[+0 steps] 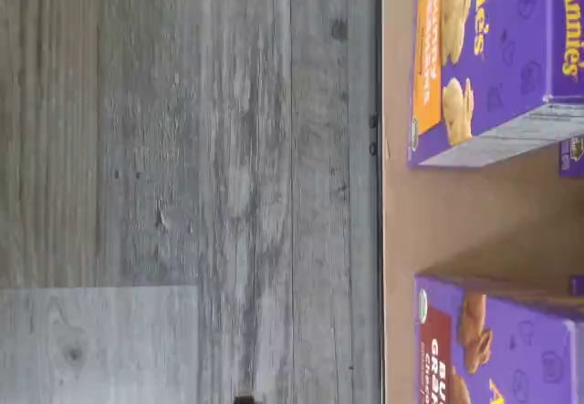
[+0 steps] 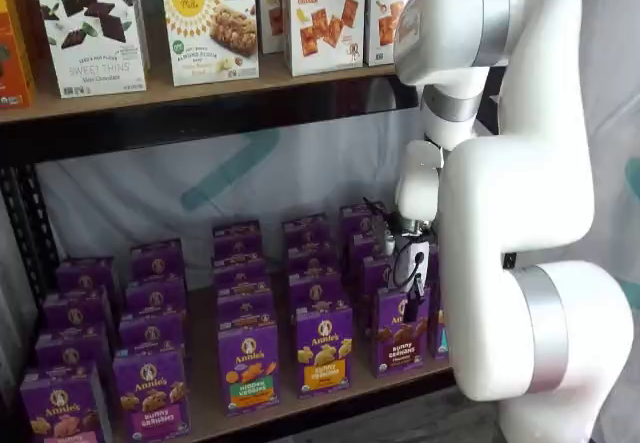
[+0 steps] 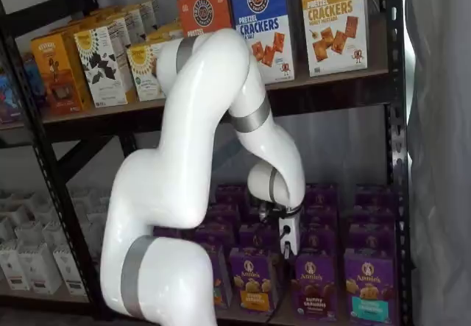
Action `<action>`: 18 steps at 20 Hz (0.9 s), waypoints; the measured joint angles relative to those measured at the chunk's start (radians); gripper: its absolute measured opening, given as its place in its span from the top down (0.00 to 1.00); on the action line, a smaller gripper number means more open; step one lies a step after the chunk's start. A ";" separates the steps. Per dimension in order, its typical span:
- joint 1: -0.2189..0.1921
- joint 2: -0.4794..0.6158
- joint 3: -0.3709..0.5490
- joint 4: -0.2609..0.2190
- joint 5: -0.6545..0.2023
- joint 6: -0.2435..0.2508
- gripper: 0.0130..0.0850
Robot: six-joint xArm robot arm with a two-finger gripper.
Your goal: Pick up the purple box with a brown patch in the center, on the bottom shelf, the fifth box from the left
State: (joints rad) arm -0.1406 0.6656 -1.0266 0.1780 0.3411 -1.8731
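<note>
Shelf views: purple box (image 2: 399, 329) stands in the front row of the bottom shelf (image 2: 330, 393), untouched; gripper (image 3: 288, 246) hovers beside it, empty and spread wide, approach step; you must next move it in toward the carton.

cracker boxes (image 3: 257, 17), grey plank floor (image 1: 182, 185)

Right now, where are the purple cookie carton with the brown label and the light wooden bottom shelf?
purple cookie carton with the brown label (image 3: 315, 285): a shelf view, its front face.
light wooden bottom shelf (image 1: 438, 222): wrist view, bare board between two cartons.
</note>
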 joint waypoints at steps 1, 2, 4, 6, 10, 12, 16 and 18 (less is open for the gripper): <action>0.000 0.001 -0.007 0.012 0.015 -0.011 0.00; 0.000 0.005 -0.026 0.036 0.044 -0.031 0.00; 0.003 0.012 -0.051 0.059 0.070 -0.048 0.00; 0.006 0.018 -0.062 0.083 0.063 -0.066 0.00; 0.013 0.034 -0.073 0.141 0.016 -0.114 0.00; 0.013 0.048 -0.086 0.136 0.002 -0.110 0.00; 0.007 0.082 -0.131 0.103 0.011 -0.085 0.00; 0.001 0.104 -0.163 0.076 0.023 -0.064 0.00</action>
State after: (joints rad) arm -0.1394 0.7694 -1.1896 0.2541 0.3640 -1.9368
